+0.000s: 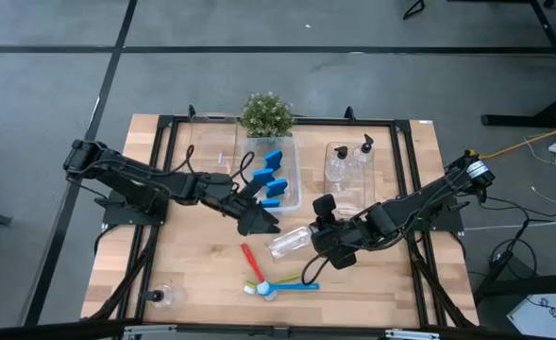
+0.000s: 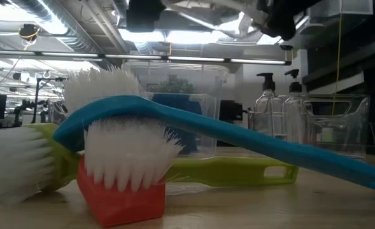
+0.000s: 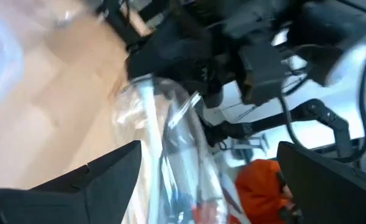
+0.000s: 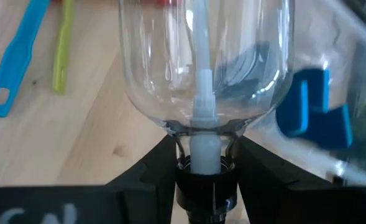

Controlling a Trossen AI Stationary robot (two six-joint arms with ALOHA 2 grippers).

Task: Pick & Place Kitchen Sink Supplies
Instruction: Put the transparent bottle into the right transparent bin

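Note:
A clear bottle (image 1: 287, 242) with a black pump top hangs above the table's middle, between my two grippers. My right gripper (image 1: 317, 236) is shut on its pump end. My left gripper (image 1: 261, 225) is open at the bottle's base end. In the left wrist view its fingers (image 3: 108, 177) stand wide on either side of the bottle (image 3: 170, 137); whether one touches it, I cannot tell. Red (image 1: 249, 257), yellow-green (image 1: 276, 280) and blue (image 1: 301, 285) brushes lie crossed on the near part of the table. Another bottle (image 1: 164, 297) lies at the near left. My right gripper pinches the bottle's neck (image 4: 198, 146), just below the black pump collar, between its two fingers (image 4: 151, 165). The fingers come from the table's right side, slanting down. The bottle lies about level, lifted clear of the table, with its base toward the left gripper.
A clear bin (image 1: 292, 194) with blue sponges (image 1: 274, 178) stands behind the grippers. To its right is a bin (image 1: 377, 175) with two pump bottles (image 1: 339, 162), and to its left another clear bin (image 1: 211, 151). A potted plant (image 1: 266, 113) stands at the far edge.

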